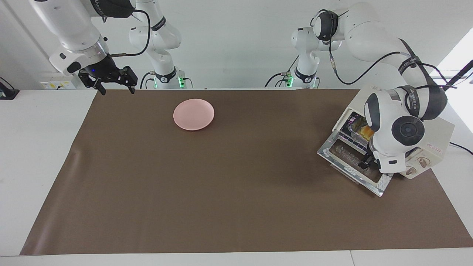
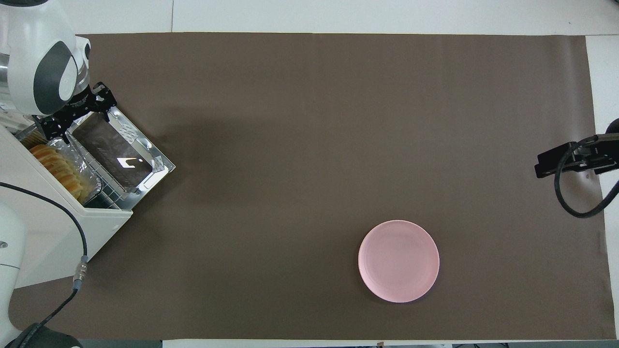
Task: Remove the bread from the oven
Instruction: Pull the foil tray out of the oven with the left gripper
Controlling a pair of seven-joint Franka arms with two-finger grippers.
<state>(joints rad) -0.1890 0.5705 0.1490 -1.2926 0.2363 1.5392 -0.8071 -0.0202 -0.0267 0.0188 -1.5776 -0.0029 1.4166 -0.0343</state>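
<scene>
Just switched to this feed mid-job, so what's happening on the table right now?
The oven sits at the left arm's end of the table with its door dropped open. The bread is not out yet: it lies in a foil tray on the rack. The left gripper is open, empty, and over the inner edge of the open door, by the tray's end. The right gripper waits open over the right arm's end. A pink plate sits empty, nearer the robots.
</scene>
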